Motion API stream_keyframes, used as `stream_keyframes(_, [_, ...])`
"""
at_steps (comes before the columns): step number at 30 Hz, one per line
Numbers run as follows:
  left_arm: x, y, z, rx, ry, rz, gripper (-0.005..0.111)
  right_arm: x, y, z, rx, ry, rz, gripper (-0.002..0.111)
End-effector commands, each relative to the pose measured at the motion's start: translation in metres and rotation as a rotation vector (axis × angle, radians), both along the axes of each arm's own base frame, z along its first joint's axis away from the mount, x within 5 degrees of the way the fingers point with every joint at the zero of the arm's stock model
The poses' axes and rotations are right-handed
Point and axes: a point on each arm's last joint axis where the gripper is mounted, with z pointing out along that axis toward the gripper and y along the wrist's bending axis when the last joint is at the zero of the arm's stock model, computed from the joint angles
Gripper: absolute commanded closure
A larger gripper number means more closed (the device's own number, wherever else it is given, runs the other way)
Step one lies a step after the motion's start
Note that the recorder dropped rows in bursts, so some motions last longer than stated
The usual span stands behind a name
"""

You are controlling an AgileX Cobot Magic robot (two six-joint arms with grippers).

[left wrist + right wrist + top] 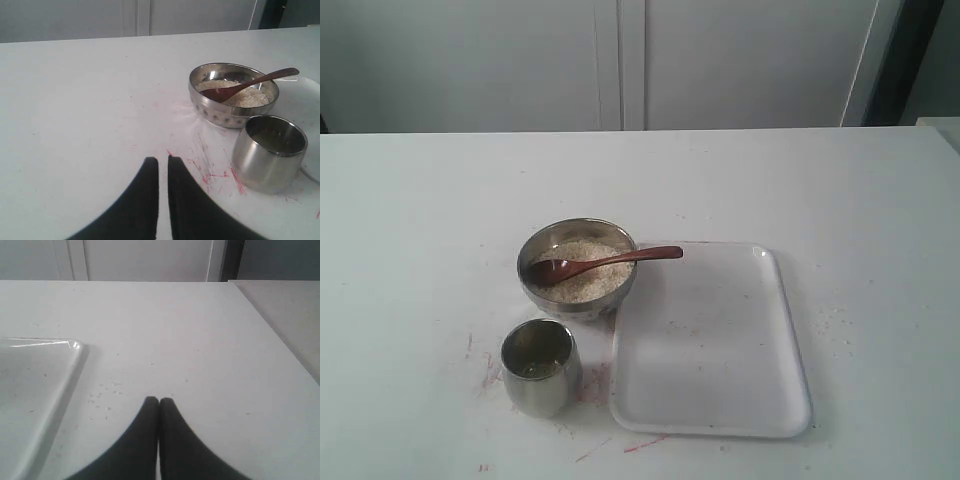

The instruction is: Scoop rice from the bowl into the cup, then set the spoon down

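Observation:
The steel bowl (570,305) stands mid-table holding a mound of off-white rice (592,278). The reddish-brown wooden spoon (620,260) lies with its head in the rice and its handle over the bowl's right rim. Just in front of the bowl stands the small steel cup (540,385). In the left wrist view the bowl (225,115), rice (250,97), spoon (252,84) and cup (265,165) show ahead of my left gripper (163,160). That gripper is shut to a thin slit, holds nothing and is well short of the cup. My right gripper (159,400) is shut and empty over bare table.
A white rectangular tray (720,340) lies right of the bowl and cup, and its corner (30,385) shows beside my right gripper. Red scribble marks (210,175) and stray grains (102,397) dot the white table. The table's right edge (270,325) is near.

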Motion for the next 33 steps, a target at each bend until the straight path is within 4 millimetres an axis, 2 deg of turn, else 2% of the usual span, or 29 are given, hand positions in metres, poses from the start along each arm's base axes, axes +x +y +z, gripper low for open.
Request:
stream_keyframes(1, [0.000, 0.000, 0.002, -0.014, -0.007, -0.001, 0.092, 0.000, 0.000, -0.001, 0.003, -0.003, 0.000, 0.108])
stream_keyframes(6, [0.000, 0.000, 0.002, -0.014, -0.007, -0.001, 0.092, 0.000, 0.000, 0.000, -0.017, -0.010, 0.004, 0.108])
stream_keyframes(12, [0.000, 0.000, 0.002, -0.014, -0.007, -0.001, 0.092, 0.001, -0.003, 0.009, -0.406, -0.033, 0.050, 0.108])
stream_keyframes(18, [0.000, 0.000, 0.002, -0.014, -0.007, -0.001, 0.092, 0.003, 0.000, 0.017, -0.423, -0.134, 0.063, 0.108])
stream_keyframes(22, [0.000, 0.000, 0.002, -0.014, -0.007, -0.001, 0.092, 0.003, 0.002, 0.024, -0.357, -0.225, 0.063, 0.108])
stream_keyframes(28, [0.000, 0.000, 0.002, -0.014, -0.007, -0.001, 0.092, 0.002, 0.006, 0.035, -0.055, -0.404, 0.066, 0.108])
stream_keyframes(33, [0.000, 0.000, 0.002, -0.014, -0.007, -0.001, 0.092, 0.002, 0.007, 0.040, 0.135, -0.477, 0.076, 0.108])
